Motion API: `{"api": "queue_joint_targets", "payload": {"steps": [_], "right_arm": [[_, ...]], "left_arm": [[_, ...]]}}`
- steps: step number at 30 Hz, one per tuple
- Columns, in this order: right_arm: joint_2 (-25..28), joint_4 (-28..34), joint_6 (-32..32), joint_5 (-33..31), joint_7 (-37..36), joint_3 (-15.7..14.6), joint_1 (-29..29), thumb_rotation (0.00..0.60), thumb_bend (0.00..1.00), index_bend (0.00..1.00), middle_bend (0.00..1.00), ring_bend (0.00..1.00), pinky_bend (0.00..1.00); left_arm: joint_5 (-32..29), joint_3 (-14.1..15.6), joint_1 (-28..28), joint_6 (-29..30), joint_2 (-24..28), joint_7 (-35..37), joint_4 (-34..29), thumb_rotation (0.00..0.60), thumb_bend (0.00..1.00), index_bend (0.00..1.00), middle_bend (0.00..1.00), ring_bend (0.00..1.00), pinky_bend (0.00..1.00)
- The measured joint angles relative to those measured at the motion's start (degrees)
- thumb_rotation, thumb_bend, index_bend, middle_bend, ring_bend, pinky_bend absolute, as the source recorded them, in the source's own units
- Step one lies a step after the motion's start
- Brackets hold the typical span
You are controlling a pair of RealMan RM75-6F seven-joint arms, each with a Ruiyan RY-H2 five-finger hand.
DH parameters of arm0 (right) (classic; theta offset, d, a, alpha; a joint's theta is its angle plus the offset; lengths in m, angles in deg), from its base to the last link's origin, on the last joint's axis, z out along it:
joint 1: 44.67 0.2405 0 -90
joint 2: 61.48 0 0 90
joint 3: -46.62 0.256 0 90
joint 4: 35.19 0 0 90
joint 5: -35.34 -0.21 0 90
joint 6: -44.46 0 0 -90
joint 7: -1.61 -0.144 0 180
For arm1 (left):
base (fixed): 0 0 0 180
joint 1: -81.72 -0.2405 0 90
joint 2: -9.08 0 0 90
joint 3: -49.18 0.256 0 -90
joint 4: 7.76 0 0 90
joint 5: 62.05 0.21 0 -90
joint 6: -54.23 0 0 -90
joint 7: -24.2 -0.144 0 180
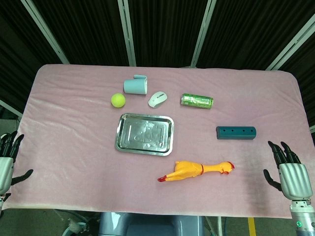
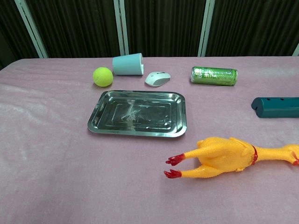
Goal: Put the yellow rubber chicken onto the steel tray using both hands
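The yellow rubber chicken [image 1: 193, 170] [image 2: 224, 156] lies on its side on the pink cloth, red feet pointing left and head to the right. Just beyond it and to the left, the steel tray [image 1: 144, 133] [image 2: 138, 113] sits with nothing in it. My left hand [image 1: 7, 160] hovers at the table's left edge, fingers spread, holding nothing. My right hand [image 1: 289, 172] is at the right edge, fingers apart and holding nothing, well right of the chicken's head. Neither hand shows in the chest view.
Behind the tray lie a yellow-green ball [image 1: 117, 100], a tipped light-blue cup [image 1: 136, 85], a white mouse [image 1: 157, 99] and a green can [image 1: 197, 101]. A teal block with holes [image 1: 236, 132] lies to the right, beyond the chicken.
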Motion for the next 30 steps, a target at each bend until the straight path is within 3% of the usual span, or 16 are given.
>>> {"api": "queue_joint_targets", "payload": {"steps": [30], "right_arm": [[0.65,0.15,-1.77,2.53,-3.17,-0.91,1.48,0.600,0.37,0.03,0.17,0.07,0.21]], "left_arm": [[0.44,0.42,0.30,-0.75,0.39,-1.53,-1.52,0.600,0.00,0.00,0.00,0.00,0.02]]}}
